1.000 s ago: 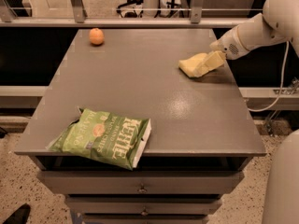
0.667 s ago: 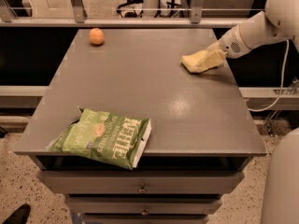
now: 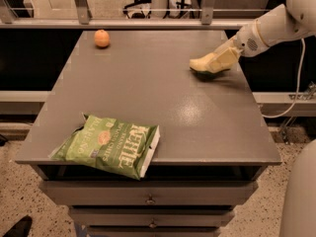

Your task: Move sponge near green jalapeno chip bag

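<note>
Fingers (image 3: pixel 227 55) clamp the sponge (image 3: pixel 205 65) at far right of the grey table (image 3: pixel 197 122); green jalapeno chip bag (image 3: pixel 108 144) lies front-left.

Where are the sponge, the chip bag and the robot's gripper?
sponge (image 3: pixel 203 64): camera view, its pale left end.
chip bag (image 3: pixel 111 144): camera view, middle of its green face.
gripper (image 3: pixel 224 57): camera view, its tip, at the sponge, far right of the table (image 3: pixel 163 98).
</note>
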Controlling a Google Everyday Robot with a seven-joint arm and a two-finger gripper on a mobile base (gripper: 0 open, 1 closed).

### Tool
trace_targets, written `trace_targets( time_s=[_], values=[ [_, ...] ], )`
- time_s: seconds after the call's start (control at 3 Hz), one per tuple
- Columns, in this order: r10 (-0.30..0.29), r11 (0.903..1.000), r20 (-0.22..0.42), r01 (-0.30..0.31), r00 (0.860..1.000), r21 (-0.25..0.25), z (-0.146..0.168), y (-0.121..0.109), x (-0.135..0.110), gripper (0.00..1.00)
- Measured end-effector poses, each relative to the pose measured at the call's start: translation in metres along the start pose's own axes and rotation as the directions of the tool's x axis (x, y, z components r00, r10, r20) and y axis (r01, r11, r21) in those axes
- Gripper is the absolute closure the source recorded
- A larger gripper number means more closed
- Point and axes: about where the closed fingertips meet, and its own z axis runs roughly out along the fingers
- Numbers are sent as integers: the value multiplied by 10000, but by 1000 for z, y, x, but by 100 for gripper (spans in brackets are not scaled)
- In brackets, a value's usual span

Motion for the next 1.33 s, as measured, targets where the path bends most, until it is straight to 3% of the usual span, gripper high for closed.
trace_targets(
  time_s=[0.33,0.67,1.0,1.33],
  values=[
    [-362,9985,322,375,9988,-391,-19,24,-16,100],
    [-779,9926,736,842,9942,-874,-36,61,-32,100],
    [-1133,9775,1211,1325,9862,-1641,-43,110,-48,100],
    [-1714,9643,1165,1908,9783,-1836,-39,159,-58,100]
  ],
)
